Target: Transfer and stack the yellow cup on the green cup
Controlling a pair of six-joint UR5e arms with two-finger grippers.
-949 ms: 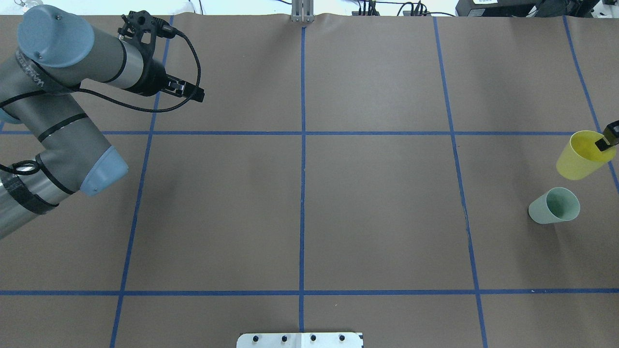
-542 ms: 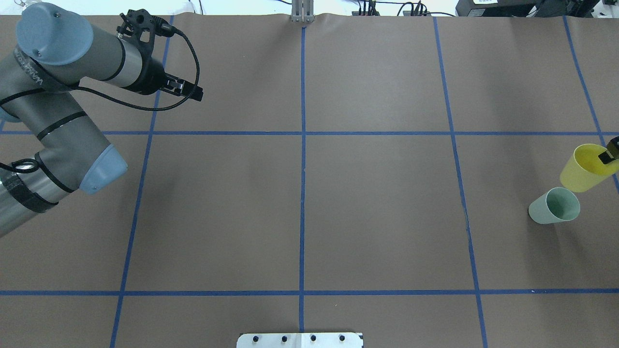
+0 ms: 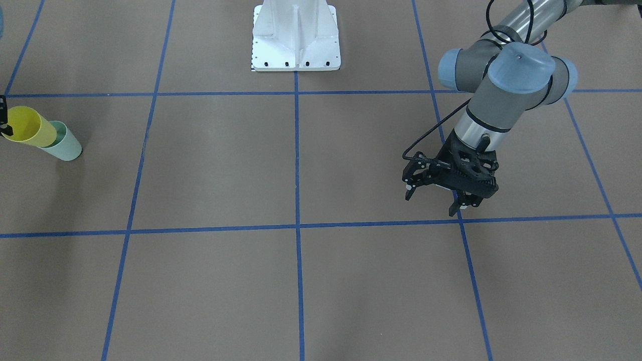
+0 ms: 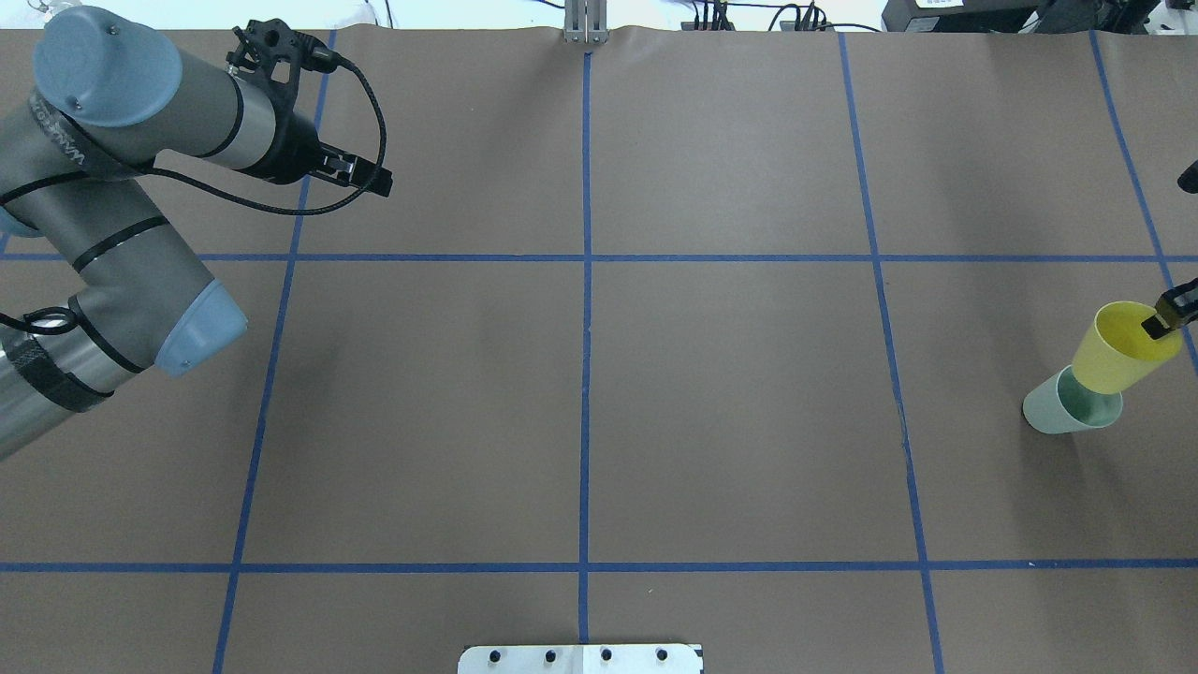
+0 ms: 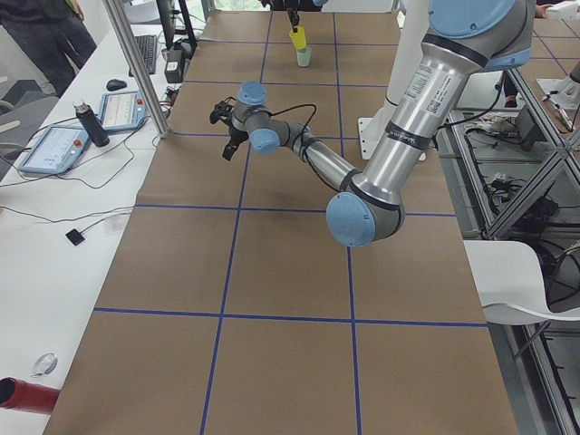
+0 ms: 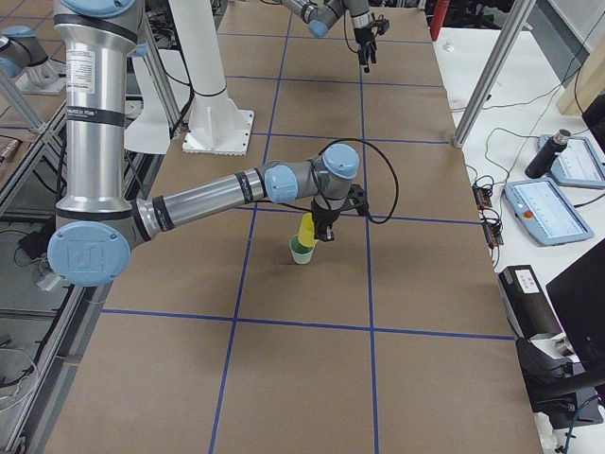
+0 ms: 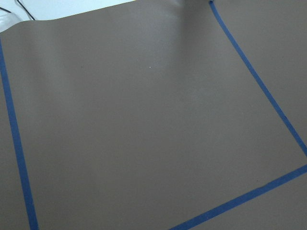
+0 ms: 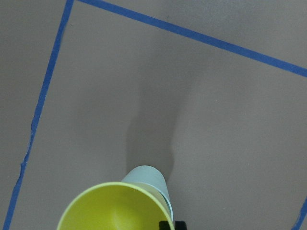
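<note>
The yellow cup (image 4: 1114,354) hangs tilted at the table's right end, its base at the mouth of the green cup (image 4: 1062,414). The green cup stands upright on the table. My right gripper (image 4: 1168,320) is shut on the yellow cup's rim, one finger inside it. Both cups also show in the front view, yellow (image 3: 27,128) and green (image 3: 67,146), and in the right wrist view, yellow (image 8: 112,208) above green (image 8: 149,178). My left gripper (image 4: 372,180) is open and empty far to the left, above the table (image 3: 435,199).
Blue tape lines (image 4: 586,374) divide the brown table into squares. The white robot base plate (image 3: 296,40) sits at the near middle edge. A metal post (image 4: 585,23) stands at the far edge. Tablets and a bottle (image 5: 84,122) lie on the side desk.
My right gripper has carried the yellow cup toward the robot's side and onto the green cup; its base now overlaps the green cup's mouth. The left arm has barely moved.
</note>
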